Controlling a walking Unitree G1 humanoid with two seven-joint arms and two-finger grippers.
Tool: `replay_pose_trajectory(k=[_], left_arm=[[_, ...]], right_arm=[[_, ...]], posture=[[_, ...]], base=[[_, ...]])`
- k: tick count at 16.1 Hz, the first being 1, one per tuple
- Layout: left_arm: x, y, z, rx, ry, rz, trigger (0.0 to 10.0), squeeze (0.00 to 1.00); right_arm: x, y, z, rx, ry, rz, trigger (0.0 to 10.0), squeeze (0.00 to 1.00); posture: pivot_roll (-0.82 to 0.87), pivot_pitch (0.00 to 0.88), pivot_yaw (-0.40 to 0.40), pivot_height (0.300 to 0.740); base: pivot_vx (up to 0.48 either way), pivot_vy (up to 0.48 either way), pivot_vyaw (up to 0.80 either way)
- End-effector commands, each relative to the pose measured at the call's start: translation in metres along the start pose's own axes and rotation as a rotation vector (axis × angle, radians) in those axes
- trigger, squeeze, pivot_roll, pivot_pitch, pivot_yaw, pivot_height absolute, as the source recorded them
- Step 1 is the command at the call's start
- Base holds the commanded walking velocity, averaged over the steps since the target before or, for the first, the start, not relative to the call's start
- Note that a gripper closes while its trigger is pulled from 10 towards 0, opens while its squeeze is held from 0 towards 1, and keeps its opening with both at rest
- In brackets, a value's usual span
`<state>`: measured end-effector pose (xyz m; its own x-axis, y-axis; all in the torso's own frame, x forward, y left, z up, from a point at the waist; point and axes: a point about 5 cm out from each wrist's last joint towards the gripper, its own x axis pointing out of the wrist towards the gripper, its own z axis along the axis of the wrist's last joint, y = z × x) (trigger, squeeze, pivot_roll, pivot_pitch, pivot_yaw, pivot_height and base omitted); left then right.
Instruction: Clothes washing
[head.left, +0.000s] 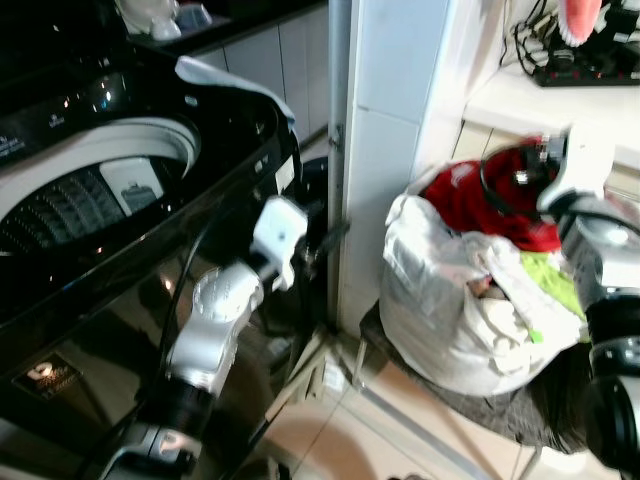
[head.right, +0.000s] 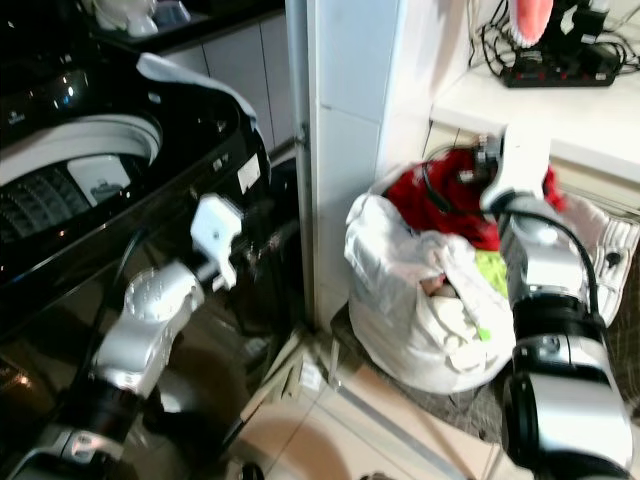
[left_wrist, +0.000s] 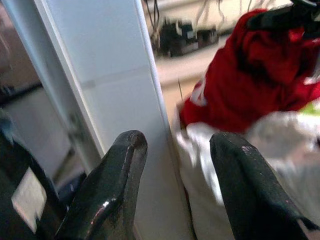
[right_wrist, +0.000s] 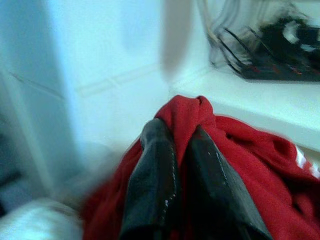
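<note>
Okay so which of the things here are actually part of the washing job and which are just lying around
Part of the job:
washer, lid up
white bag of laundry
red garment, pinched by the right gripper
green cloth in the bag
left gripper, open, moving by the wall

Just lying about:
power strip and cables on the counter
white wall corner

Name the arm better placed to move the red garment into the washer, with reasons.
Right. The right gripper is shut on the red garment atop the white laundry bag. The left gripper hangs open and empty beside the washer.
</note>
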<state>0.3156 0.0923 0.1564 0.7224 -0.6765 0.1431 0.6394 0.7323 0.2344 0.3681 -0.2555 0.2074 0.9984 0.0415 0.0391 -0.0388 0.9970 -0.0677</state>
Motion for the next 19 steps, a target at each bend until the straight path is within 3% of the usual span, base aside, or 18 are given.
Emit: replay_pose_trajectory(k=[1,2,3,5,11,14,15,16,19], left_arm=[[0.012,0.004,0.03,-0.009,-0.099,-0.018,10.0,0.0],[0.014,0.004,0.036,-0.013,-0.123,-0.028,10.0,0.0],[0.023,0.003,0.056,-0.012,-0.186,-0.057,10.0,1.0],[0.028,-0.002,0.069,-0.023,-0.228,-0.091,10.0,1.0],[0.024,-0.028,0.069,-0.14,-0.225,-0.231,10.0,1.0],[0.027,-0.035,0.065,-0.122,-0.195,-0.212,10.0,1.0],[0.028,-0.036,0.065,-0.121,-0.196,-0.21,10.0,0.43],[0.029,-0.038,0.066,-0.122,-0.202,-0.211,10.0,0.0],[0.032,-0.04,0.066,-0.106,-0.202,-0.206,10.0,0.0]], right_arm=[[-0.009,0.028,0.045,0.107,-0.132,0.216,0.0,0.0],[-0.013,0.036,0.053,0.128,-0.151,0.277,0.0,0.0],[-0.029,0.06,0.077,0.175,-0.199,0.474,0.0,0.0],[-0.042,0.078,0.089,0.221,-0.212,0.615,0.0,0.0],[-0.061,0.115,0.087,0.287,-0.133,0.759,0.0,0.0],[-0.066,0.127,0.089,0.302,-0.113,0.806,0.0,0.0],[-0.067,0.13,0.088,0.306,-0.106,0.819,0.0,0.0],[-0.068,0.133,0.087,0.313,-0.1,0.825,0.0,0.0],[-0.071,0.142,0.088,0.354,-0.094,0.859,0.0,0.0]], posture=[[-0.01,0.0,0.045,0.74],[-0.01,0.0,0.045,0.74],[-0.02,0.0,0.045,0.74],[-0.02,0.0,0.044,0.74],[-0.02,0.0,0.034,0.74],[-0.02,0.0,0.033,0.74],[-0.02,0.0,0.034,0.74],[-0.02,0.0,0.033,0.74],[-0.02,0.0,0.033,0.74]], base=[[0.0,0.0,0.0],[0.0,0.0,0.0],[0.0,0.0,0.0],[0.0,0.0,0.0],[0.0,0.0,0.0],[0.0,0.0,0.0],[0.0,0.0,0.0],[0.0,0.0,0.0],[0.0,0.0,0.0]])
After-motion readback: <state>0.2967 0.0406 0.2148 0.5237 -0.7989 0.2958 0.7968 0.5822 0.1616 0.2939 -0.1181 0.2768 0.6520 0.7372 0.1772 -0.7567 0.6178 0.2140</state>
